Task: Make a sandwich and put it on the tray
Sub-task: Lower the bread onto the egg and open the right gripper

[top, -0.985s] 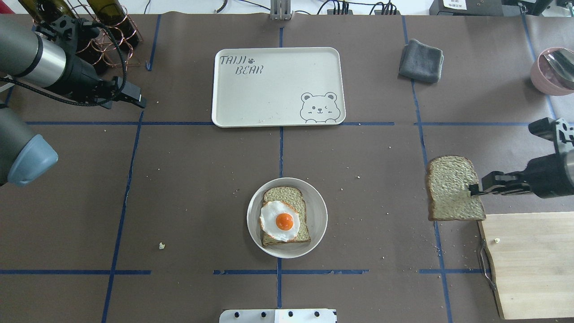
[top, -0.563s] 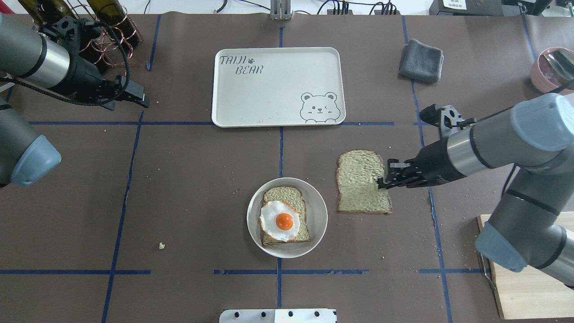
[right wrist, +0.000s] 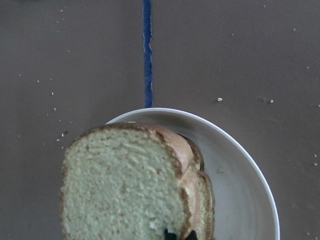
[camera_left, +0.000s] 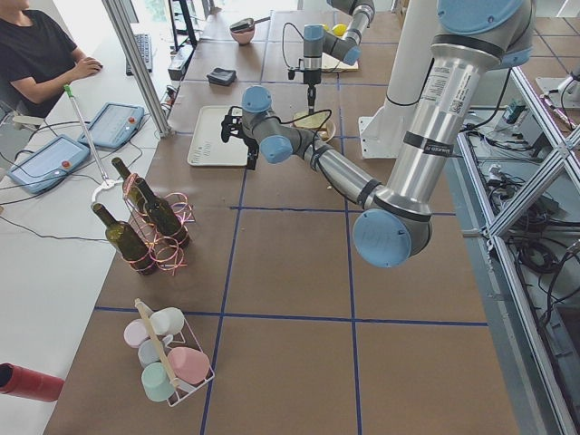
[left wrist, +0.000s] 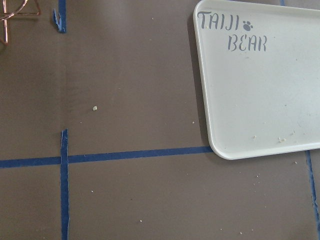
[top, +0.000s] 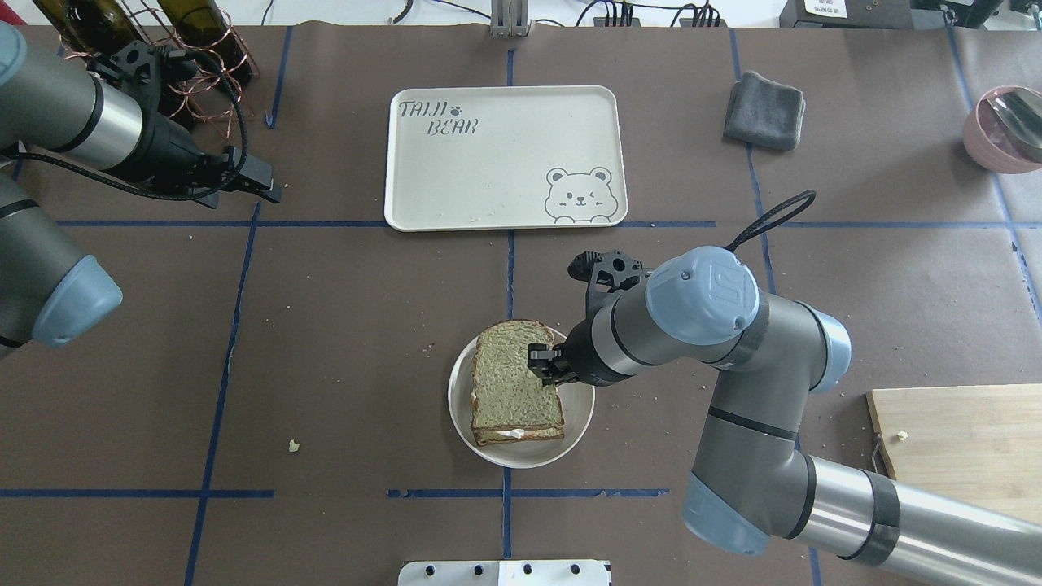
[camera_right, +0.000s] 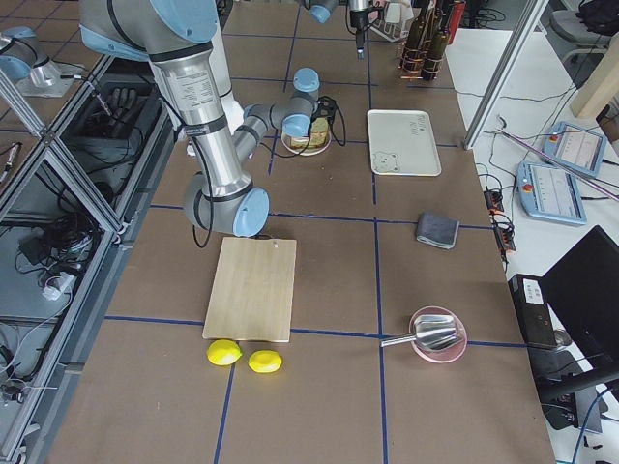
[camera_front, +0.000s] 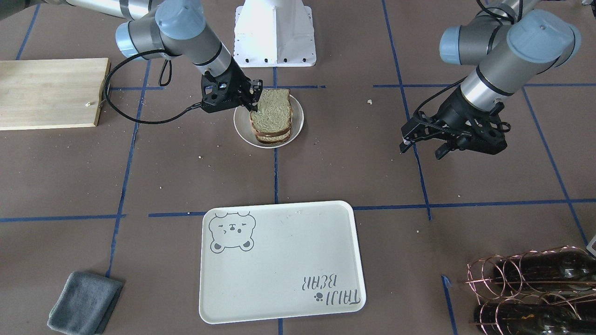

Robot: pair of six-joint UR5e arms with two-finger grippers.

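The small white plate (top: 576, 411) sits mid-table with the lower bread slice and the egg on it. Only a white sliver of egg (top: 509, 435) shows. My right gripper (top: 539, 362) is shut on the right edge of the top bread slice (top: 511, 378), which lies over the egg, slightly tilted (camera_front: 272, 109). The right wrist view shows this slice (right wrist: 125, 185) stacked above the plate (right wrist: 240, 170). The cream tray (top: 505, 155) with its bear drawing lies beyond the plate, with nothing on it. My left gripper (top: 269, 189) hovers open and empty at the far left (camera_front: 419, 152).
A wooden cutting board (top: 961, 439) lies at the right front. A grey cloth (top: 765, 110) and a pink bowl (top: 1005, 126) are at the back right. A copper rack with wine bottles (top: 163, 49) stands at the back left. Two lemons (camera_right: 224, 352) lie by the board.
My right arm has carried the bread slice left, from beside the cutting board to over the plate, and it now covers the egg. My left gripper has drifted slightly right.
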